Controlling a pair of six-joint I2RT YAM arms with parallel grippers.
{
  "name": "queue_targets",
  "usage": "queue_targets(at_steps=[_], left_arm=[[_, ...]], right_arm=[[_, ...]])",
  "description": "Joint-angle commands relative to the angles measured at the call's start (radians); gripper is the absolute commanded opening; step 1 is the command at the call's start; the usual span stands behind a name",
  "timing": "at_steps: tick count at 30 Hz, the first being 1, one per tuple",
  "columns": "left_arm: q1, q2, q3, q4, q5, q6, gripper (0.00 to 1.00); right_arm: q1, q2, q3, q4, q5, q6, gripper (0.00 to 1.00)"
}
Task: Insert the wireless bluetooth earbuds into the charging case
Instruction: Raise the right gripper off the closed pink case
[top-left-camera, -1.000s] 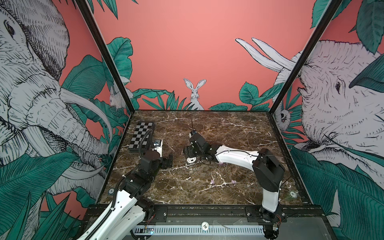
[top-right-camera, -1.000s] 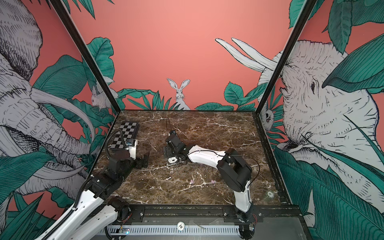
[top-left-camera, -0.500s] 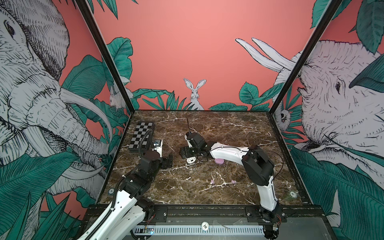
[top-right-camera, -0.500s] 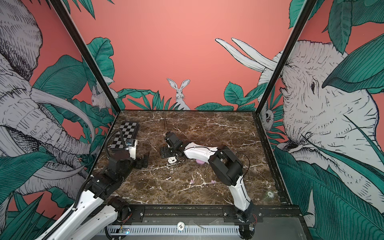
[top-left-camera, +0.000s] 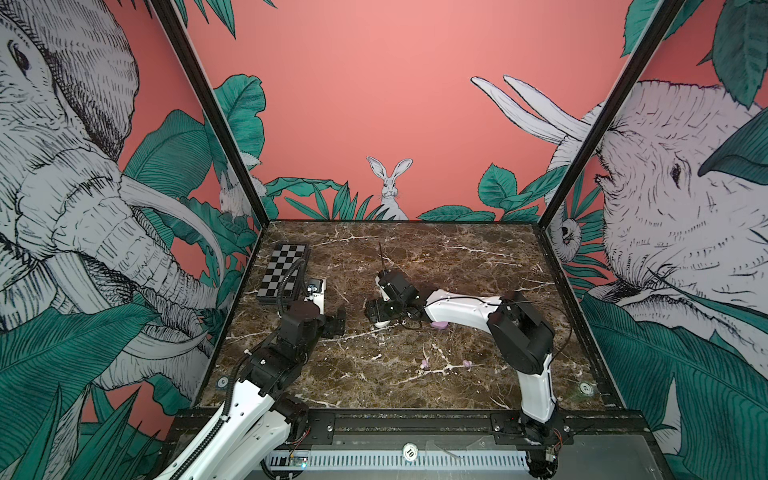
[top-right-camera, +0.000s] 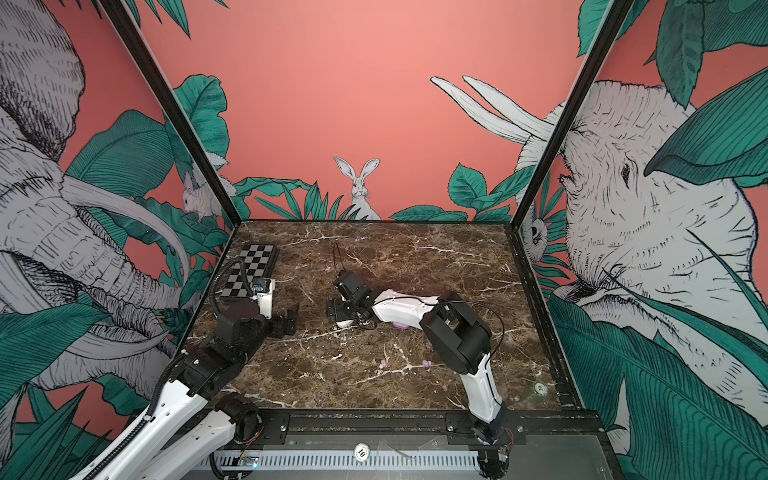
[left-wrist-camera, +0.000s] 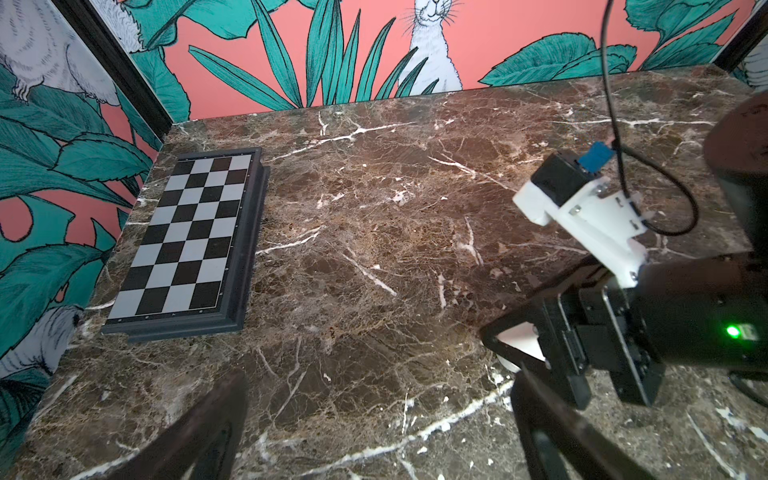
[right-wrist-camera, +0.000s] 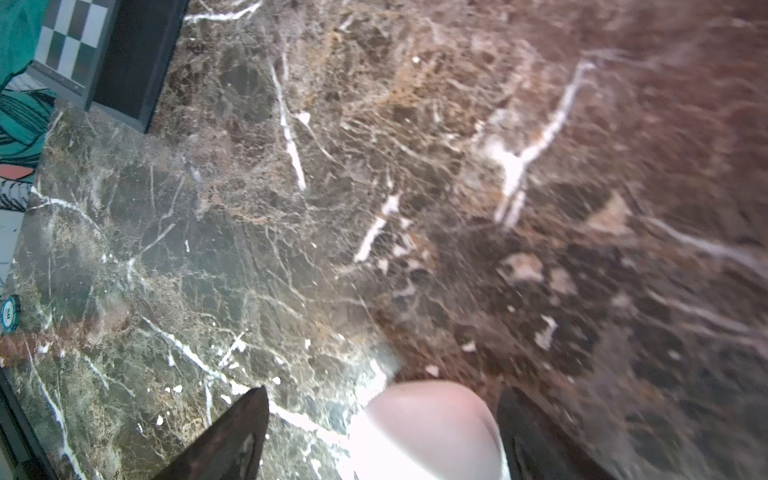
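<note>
A white charging case (right-wrist-camera: 428, 428) lies on the marble between the fingers of my right gripper (right-wrist-camera: 382, 392). The jaws stand open around it, close to one side of it and with a gap at the other. In both top views this gripper (top-left-camera: 380, 311) is low over the white case (top-left-camera: 382, 323). A lilac case (top-left-camera: 439, 325) shows under the right forearm. Two lilac earbuds (top-left-camera: 424, 364) (top-left-camera: 466, 364) lie loose nearer the front. My left gripper (top-left-camera: 336, 322) (left-wrist-camera: 374, 415) is open and empty, just left of the right one.
A folded chessboard (top-left-camera: 282, 270) lies at the back left of the table (top-left-camera: 415, 257), beside the left wall. The right arm's elbow (top-left-camera: 521, 332) hangs over the right half. In the left wrist view the right gripper (left-wrist-camera: 582, 345) sits close by.
The right arm's elbow has swung left and its gripper has come down around the white case. The lilac case now shows under the forearm. The left arm has not moved.
</note>
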Motion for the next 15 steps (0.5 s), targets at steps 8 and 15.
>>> queue_targets(at_steps=[8,15], left_arm=[[-0.003,0.003,0.017,0.014,-0.001,0.009,0.99],[-0.003,0.001,0.017,0.011,-0.003,0.009,0.99]], right_arm=[[0.054,-0.168,-0.139,0.04,0.127,0.087,0.92],[0.111,-0.142,-0.201,0.124,0.147,0.181,0.98]])
